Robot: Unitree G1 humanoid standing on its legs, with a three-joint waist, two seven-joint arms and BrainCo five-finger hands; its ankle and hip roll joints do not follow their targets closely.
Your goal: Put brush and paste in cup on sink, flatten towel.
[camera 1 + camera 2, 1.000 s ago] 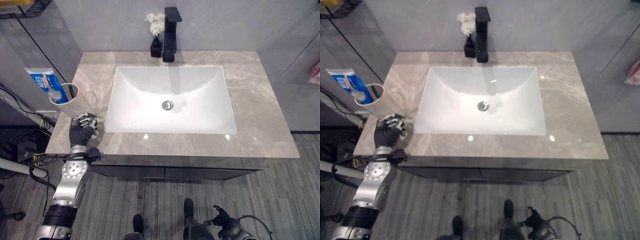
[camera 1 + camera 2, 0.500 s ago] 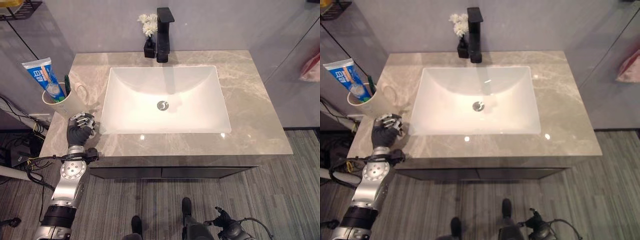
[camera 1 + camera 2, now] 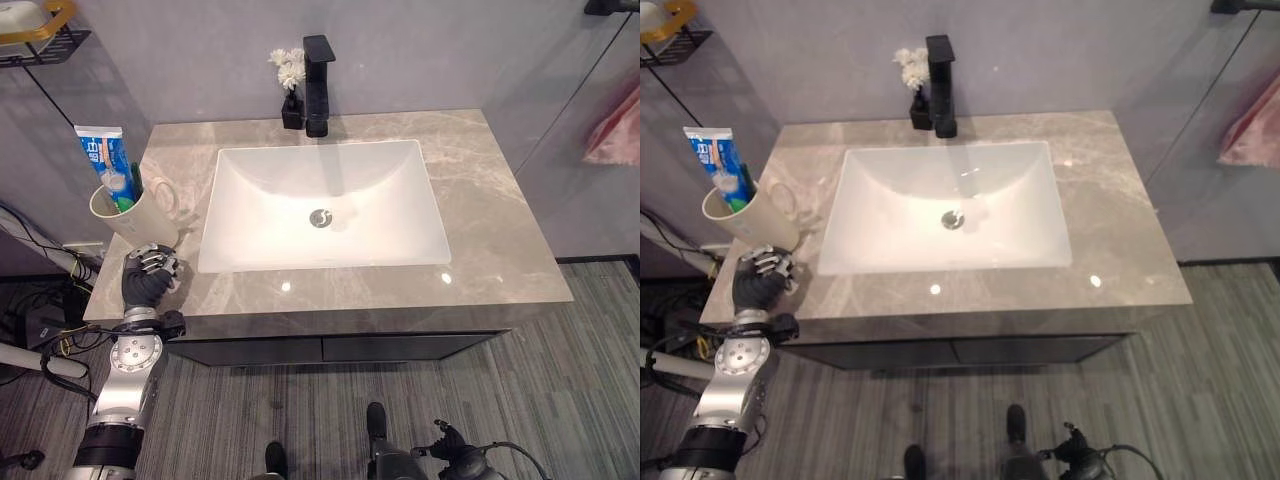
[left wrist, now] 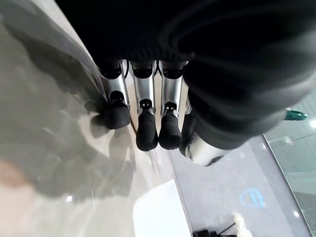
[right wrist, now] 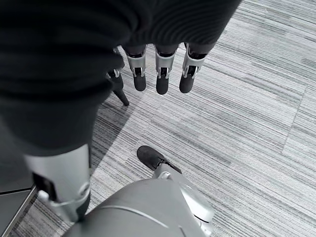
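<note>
1. I read the left hand [image 3: 147, 277] at the near left corner of the countertop [image 3: 500, 230], fingers loosely curled with nothing in them; in its wrist view the dark fingertips [image 4: 147, 132] hang just above the stone and close on no object.
2. The right hand [image 5: 158, 74] hangs low over the grey floor [image 5: 256, 98], fingers relaxed and empty.
3. Just beyond the left hand stands the cup [image 3: 137, 214], on the counter to the left of the sink basin [image 3: 322, 205]. The toothpaste tube [image 3: 105, 158] stands upright in it, with the green toothbrush [image 3: 135, 182] beside the tube.
4. I judge the cup step complete; flattening the towel remains.
5. The pink towel [image 3: 612, 125] hangs at the far right, past the counter's edge, well apart from both hands.
6. To do this step well, I would draw the left hand clear toward me, not sideways, so it cannot tip the cup.
7. I would then turn right, get the whole towel in view, and approach it with straight fingers, smoothing from the top downward.
8. The faucet [image 3: 318, 85] and small flower vase [image 3: 291, 95] at the far edge need no handling.
</note>
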